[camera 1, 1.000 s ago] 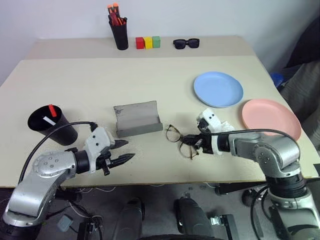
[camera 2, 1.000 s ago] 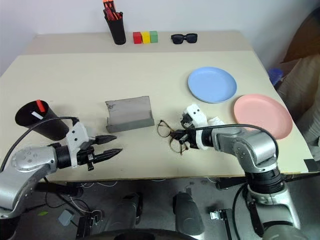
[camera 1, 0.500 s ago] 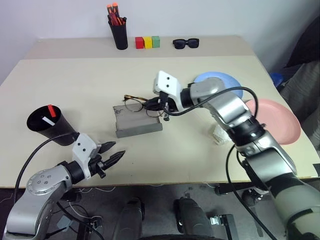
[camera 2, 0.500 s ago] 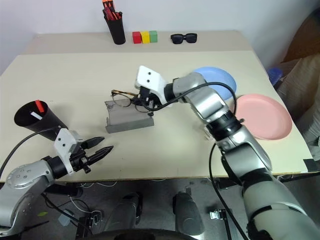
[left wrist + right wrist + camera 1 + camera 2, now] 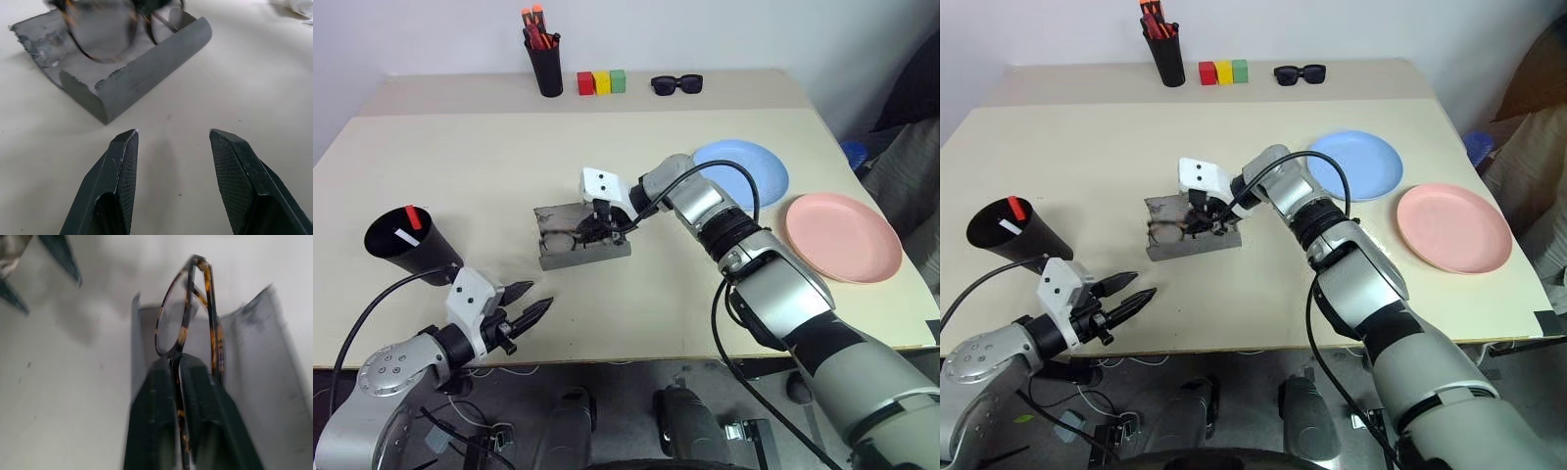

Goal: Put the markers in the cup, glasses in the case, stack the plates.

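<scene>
Swung from the lower right of the frame to the centre, right gripper (image 5: 590,231) now over the open grey case (image 5: 579,233), pinching the glasses (image 5: 188,318) by the frame, lenses down inside the case. Lower left, left gripper (image 5: 530,302) parted and empty above the tabletop (image 5: 460,166), pointing toward the case.

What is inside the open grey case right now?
The glasses lie in the case, the right gripper pinching their frame. The case floor beneath the gripper is covered.
</scene>
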